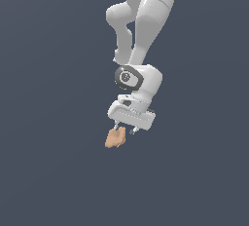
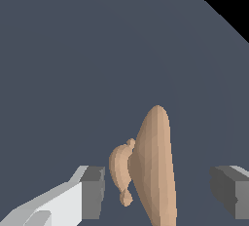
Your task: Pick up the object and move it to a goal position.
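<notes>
Wrist view shows my pincer (image 2: 158, 191) spread wide, gripping nothing, with the tan-orange object (image 2: 153, 171) between its fingers (image 2: 92, 193), touching neither. Exterior view puts the object (image 1: 115, 138) just below centre frame, under the pincer (image 1: 125, 128).

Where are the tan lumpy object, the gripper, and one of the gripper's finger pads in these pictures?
Tan object (image 2: 154, 166): wrist view, on its broad middle.
Gripper (image 1: 124, 129): exterior view, midway between the fingertips.
Finger pad (image 2: 93, 191): wrist view, on the grey pad's face, apart from the object.
</notes>
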Robot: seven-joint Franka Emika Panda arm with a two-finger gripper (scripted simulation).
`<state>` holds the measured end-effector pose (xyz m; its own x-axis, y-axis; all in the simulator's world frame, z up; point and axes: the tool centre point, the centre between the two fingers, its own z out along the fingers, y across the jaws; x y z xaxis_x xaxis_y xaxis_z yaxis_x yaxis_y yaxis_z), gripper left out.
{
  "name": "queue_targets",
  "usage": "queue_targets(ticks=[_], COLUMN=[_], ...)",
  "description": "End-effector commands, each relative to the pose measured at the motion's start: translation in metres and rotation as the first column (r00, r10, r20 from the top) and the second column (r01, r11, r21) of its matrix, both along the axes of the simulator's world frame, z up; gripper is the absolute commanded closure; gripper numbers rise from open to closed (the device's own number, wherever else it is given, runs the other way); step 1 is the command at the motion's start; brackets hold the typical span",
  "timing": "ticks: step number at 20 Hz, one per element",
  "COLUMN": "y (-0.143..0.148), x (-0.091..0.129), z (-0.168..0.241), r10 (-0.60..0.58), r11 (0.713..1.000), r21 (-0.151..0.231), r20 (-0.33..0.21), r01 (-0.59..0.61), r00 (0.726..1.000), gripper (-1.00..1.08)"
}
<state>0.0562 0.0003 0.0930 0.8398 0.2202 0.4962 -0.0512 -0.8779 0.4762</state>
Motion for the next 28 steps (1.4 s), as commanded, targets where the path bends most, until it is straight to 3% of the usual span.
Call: queue_targets(ticks=[1, 10, 11, 22, 28], y=[-0.004, -0.009, -0.009, -0.01, -0.03], x=[0.004, 0.011, 0.011, 0.012, 0.017], z=[-0.006, -0.015, -0.015, -0.014, -0.007], r10=[0.0, 0.0, 0.0, 0.0, 0.0], r11=[1.0, 1.0, 1.0, 1.0, 1.0], r21=[0.0, 0.0, 0.0, 0.0, 0.0], r20=[0.0, 0.001, 0.001, 0.002, 0.003], r01=[0.0, 0.0, 0.0, 0.0, 0.0], r00=[1.0, 1.0, 1.0, 1.0, 1.0], gripper=[-0.6, -0.6, 1.08, 1.08, 1.08])
